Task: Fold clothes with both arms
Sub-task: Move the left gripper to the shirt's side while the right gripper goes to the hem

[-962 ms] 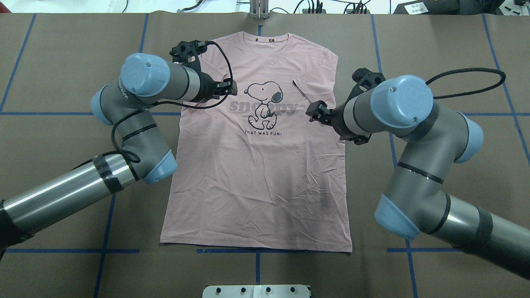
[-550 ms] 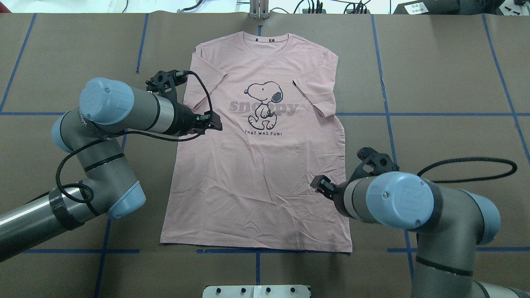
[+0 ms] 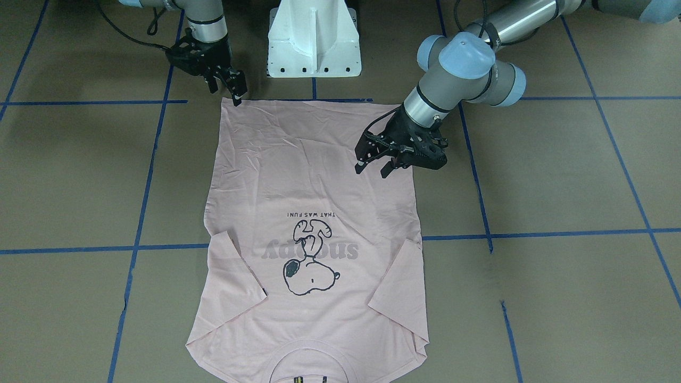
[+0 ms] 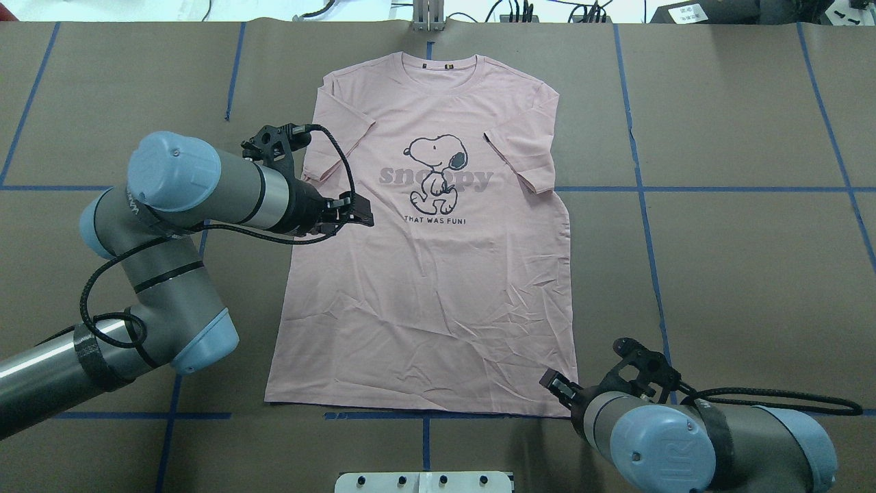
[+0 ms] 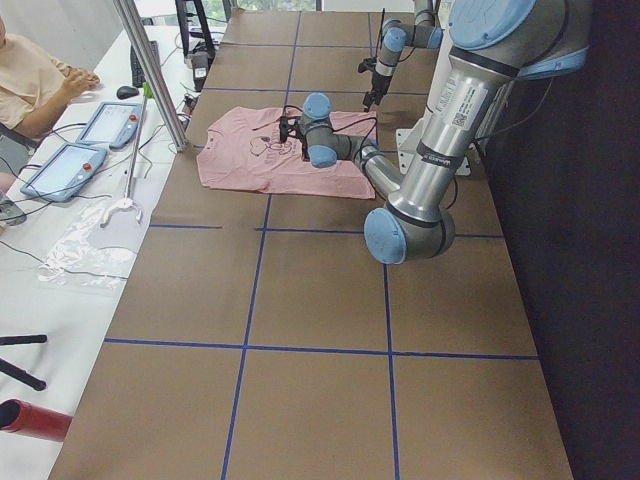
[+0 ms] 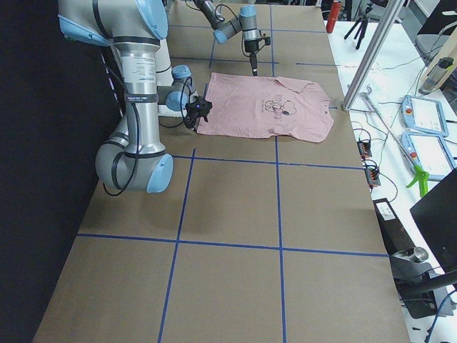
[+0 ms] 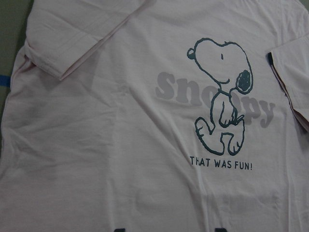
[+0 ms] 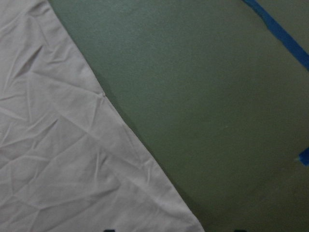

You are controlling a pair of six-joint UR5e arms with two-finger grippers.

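A table (image 4: 753,274) covered in brown paper fills the views, ruled into large squares by blue tape lines (image 4: 643,188). The pale pink short-sleeved T-shirt (image 4: 424,308) lies flat in the middle of it, print up. Its collar points toward the edge far from the robot and its hem lies near the white pedestal base (image 3: 314,42). Both sleeves are folded in over the chest, flanking the black-outlined Snoopy print (image 4: 438,171), and the cloth is lightly creased toward the hem.

The grey-silver jointed left arm (image 4: 205,188) with light blue caps holds its black jaws over the shirt's edge just below the sleeve on its own side, spread wide and empty. The matching right arm (image 4: 684,438) has its jaws at the hem corner on its side, also spread apart with nothing between them.

Beyond the far edge runs a white bench (image 5: 30,300) with two grey touch-screen pendants (image 5: 60,170), cables and an aluminium post (image 5: 150,75). A person in a beige top (image 5: 30,70) sits there.
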